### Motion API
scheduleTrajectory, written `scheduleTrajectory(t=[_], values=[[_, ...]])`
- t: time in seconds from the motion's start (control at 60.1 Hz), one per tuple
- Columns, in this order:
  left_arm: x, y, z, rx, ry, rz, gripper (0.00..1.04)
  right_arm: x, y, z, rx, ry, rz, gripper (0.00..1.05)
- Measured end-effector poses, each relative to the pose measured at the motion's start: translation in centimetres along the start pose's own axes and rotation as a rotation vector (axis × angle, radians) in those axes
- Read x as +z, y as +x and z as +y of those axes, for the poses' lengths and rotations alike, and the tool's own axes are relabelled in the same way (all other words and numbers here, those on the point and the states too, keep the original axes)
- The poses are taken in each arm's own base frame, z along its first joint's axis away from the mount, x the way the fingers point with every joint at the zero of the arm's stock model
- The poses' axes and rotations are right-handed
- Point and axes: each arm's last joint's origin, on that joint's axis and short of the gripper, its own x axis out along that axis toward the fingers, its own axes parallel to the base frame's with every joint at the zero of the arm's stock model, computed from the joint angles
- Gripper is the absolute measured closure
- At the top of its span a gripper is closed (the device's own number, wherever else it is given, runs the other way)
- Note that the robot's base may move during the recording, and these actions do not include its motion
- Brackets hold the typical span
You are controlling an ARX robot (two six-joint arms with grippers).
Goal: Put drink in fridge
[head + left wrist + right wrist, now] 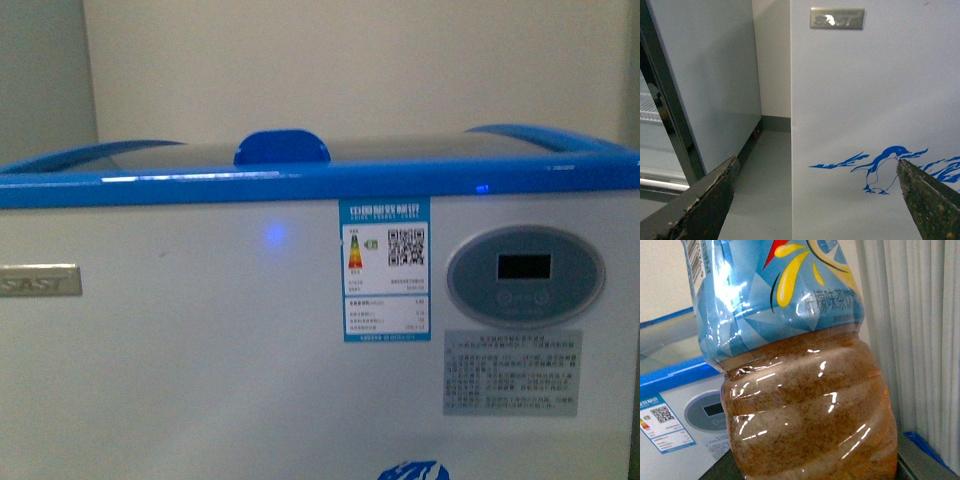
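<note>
My right jaws pinch the bottle (805, 415) of brown liquid near its base, lifted beside the white fridge (200, 340). My left jaws are spread wide, empty, low before the fridge's front.

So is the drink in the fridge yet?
Out. The drink fills the right wrist view, outside the fridge, whose front display shows behind it.

A tall grey metal cabinet (705, 85) is standing on smooth grey floor (760, 190); a pleated white curtain (920, 340) is hanging straight down.
</note>
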Motion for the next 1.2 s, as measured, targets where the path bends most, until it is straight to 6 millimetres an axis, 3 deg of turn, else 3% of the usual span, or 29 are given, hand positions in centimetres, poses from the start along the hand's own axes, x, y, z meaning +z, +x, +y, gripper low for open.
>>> scheduleTrajectory(t=[0.833,0.882,0.916,0.982,1.116,1.199], values=[[0.0,0.0,0.0,0.000,0.000,0.000,0.08,0.0,0.0,0.0,0.001,0.000,-0.002,0.62],[-0.1,0.1,0.0,-0.055,-0.051,0.075,0.08,0.0,0.0,0.0,0.001,0.000,-0.002,0.62],[0.0,0.6,-0.1,-0.105,-0.136,0.178,0.08,0.0,0.0,0.0,-0.001,0.001,-0.002,0.62],[1.0,2.6,0.1,-0.154,-0.186,0.220,0.08,0.0,0.0,0.0,0.000,0.000,-0.002,0.62],[5.0,7.4,0.1,-0.236,-0.144,0.152,0.08,0.0,0.0,0.0,0.000,0.000,-0.002,0.62],[6.9,10.6,-0.9,-0.326,-0.068,0.148,0.08,0.0,0.0,0.0,-0.001,0.001,-0.002,0.62]])
